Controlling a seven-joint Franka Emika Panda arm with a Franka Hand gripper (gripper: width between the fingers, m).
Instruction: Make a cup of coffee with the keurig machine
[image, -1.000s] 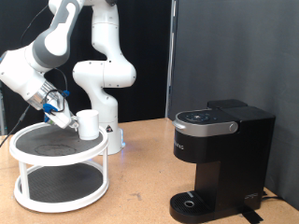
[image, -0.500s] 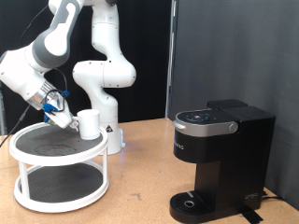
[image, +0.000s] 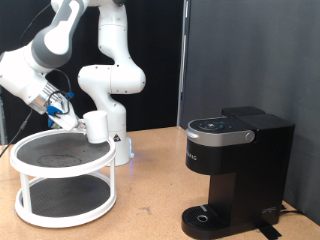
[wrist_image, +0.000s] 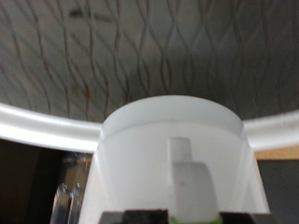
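The gripper (image: 74, 122) is positioned above the upper tier of a white two-tier round stand (image: 28, 152), at the 10 o'clock position of the exterior view. It is at the handle side of the cup (image: 96, 126), a small white mug, which is raised clear of the dark patterned shelf surface near the shelf's 3 o'clock edge. The wrist view shows the cup (wrist_image: 174, 154) filling the lower frame, its handle facing the camera and running down between the dark fingertips at the frame edge, with the patterned shelf and white rim behind it. The fingers appear closed on the handle. The keurig machine (image: 235, 170) stands on the wooden table (image: 145, 210) at 4 o'clock, well apart, lid down.
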